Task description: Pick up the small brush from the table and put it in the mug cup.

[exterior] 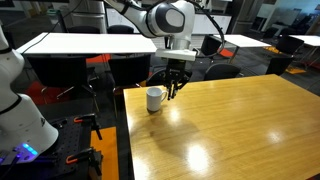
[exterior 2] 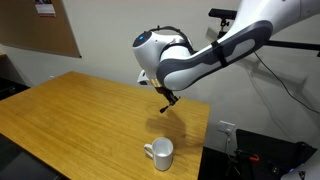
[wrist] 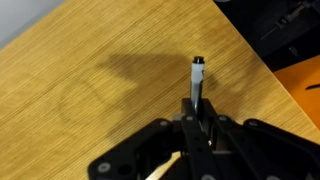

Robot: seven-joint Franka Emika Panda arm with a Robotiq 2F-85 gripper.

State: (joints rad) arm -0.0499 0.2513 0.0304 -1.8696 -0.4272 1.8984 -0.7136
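Black jaws are pinching the thin black-and-white small brush by one end, its tip poking toward the upper middle of the wrist view. Light, stiff and likely slippery, it is wanting a firm mid-shaft hold. It is hovering above the glossy yellowish wooden tabletop, near the plain white ceramic mug cup.
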